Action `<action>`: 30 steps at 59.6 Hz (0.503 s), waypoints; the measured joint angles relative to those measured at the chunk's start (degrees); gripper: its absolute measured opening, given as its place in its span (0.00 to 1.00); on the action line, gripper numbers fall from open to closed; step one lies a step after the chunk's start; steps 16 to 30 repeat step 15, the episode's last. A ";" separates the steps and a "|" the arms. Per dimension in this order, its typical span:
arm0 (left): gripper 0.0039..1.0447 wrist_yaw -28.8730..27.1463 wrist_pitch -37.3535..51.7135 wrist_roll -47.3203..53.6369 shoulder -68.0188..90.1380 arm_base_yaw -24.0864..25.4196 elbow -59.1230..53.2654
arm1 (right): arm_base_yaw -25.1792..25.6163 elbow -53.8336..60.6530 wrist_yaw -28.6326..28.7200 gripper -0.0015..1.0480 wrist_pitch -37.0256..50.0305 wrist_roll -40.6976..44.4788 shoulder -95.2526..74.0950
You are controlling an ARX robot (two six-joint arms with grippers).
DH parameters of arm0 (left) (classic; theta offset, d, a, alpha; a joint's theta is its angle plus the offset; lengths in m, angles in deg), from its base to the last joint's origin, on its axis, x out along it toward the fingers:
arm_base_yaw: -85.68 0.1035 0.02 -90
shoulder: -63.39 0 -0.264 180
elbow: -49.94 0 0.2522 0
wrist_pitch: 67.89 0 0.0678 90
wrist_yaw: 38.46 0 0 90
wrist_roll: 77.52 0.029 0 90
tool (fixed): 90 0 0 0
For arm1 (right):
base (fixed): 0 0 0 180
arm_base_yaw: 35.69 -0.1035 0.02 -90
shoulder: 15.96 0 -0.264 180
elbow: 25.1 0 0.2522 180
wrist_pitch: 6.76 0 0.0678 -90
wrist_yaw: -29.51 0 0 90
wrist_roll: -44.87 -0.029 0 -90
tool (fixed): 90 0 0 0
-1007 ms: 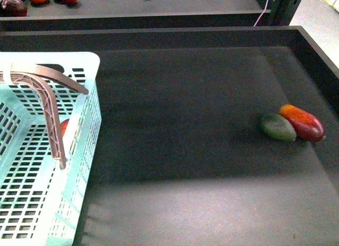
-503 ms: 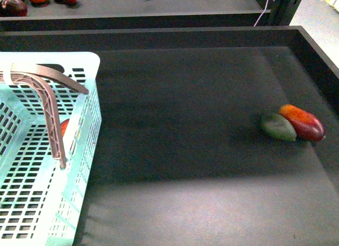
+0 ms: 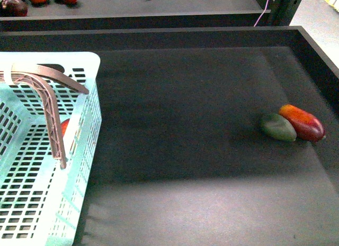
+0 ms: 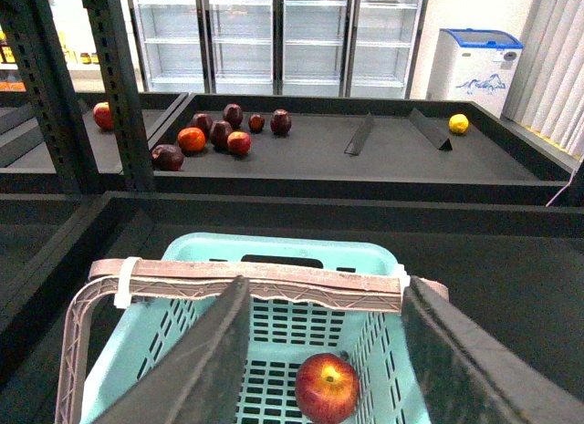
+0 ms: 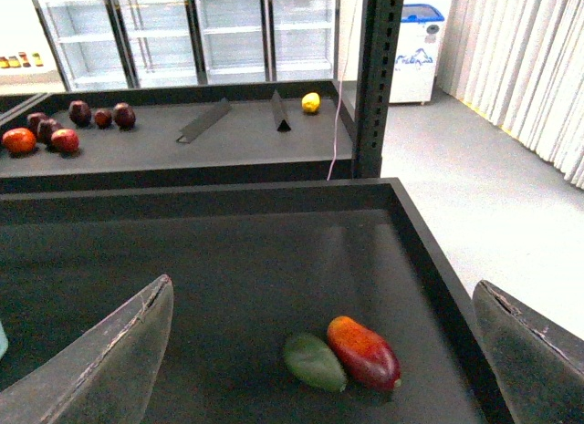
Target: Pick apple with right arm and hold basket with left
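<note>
The mint-green basket [image 3: 79,151] stands at the left of the dark tray, its grey-brown ribbed handle [image 3: 50,106] raised. The red apple [image 4: 327,387] with a yellow stem patch lies on the basket's [image 4: 379,260] slotted floor; in the front view only a red sliver of the apple [image 3: 64,126] shows behind the handle. My left gripper [image 4: 324,351] hovers open above the basket, its fingers straddling the handle [image 4: 265,285]. My right gripper [image 5: 324,360] is open over the tray's right side, away from the apple. Neither arm appears in the front view.
A dark green oval fruit [image 3: 278,127] and a red-orange mango [image 3: 303,122] lie touching near the tray's right wall [image 3: 318,55]. A back shelf [image 4: 365,160] holds several dark and red fruits [image 4: 214,137] and a yellow one [image 4: 459,123].
</note>
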 joint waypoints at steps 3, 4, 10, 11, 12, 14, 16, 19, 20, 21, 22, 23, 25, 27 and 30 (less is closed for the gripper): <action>0.74 0.00 0.00 0.00 0.00 0.00 0.00 | 0.00 0.00 0.00 0.92 0.00 0.00 0.00; 0.77 0.00 0.00 0.00 0.00 0.00 0.00 | 0.00 0.00 0.00 0.92 0.00 0.00 0.00; 0.95 0.00 0.00 0.02 0.00 0.00 0.00 | 0.00 0.00 0.00 0.92 0.00 0.00 0.00; 0.95 0.00 0.00 0.13 0.00 0.00 0.00 | 0.00 0.00 0.00 0.92 0.00 0.00 0.00; 0.94 0.00 0.00 0.13 0.00 0.00 0.00 | 0.00 0.00 0.00 0.92 0.00 0.00 0.00; 0.93 0.00 0.00 0.11 0.00 0.00 0.00 | 0.00 0.00 0.00 0.92 0.00 0.00 0.00; 0.93 0.00 0.00 0.13 0.00 0.00 0.00 | 0.00 0.00 0.00 0.92 0.00 0.00 0.00; 0.93 0.00 0.00 0.13 0.00 0.00 0.00 | 0.00 0.00 0.00 0.92 0.00 0.00 0.00; 0.93 0.00 0.00 0.13 0.00 0.00 0.00 | 0.00 0.00 0.00 0.92 0.00 0.00 0.00; 0.93 0.00 0.00 0.13 0.00 0.00 0.00 | 0.00 0.00 0.00 0.92 0.00 0.00 0.00; 0.93 0.00 0.00 0.13 0.00 0.00 0.00 | 0.00 0.00 0.00 0.92 0.00 0.00 0.00; 0.93 0.00 0.00 0.13 0.00 0.00 0.00 | 0.00 0.00 0.00 0.92 0.00 0.00 0.00; 0.93 0.00 0.00 0.13 0.00 0.00 0.00 | 0.00 0.00 0.00 0.92 0.00 0.00 0.00; 0.93 0.00 0.00 0.13 0.00 0.00 0.00 | 0.00 0.00 0.00 0.92 0.00 0.00 0.00; 0.93 0.00 0.00 0.13 0.00 0.00 0.00 | 0.00 0.00 0.00 0.92 0.00 0.00 0.00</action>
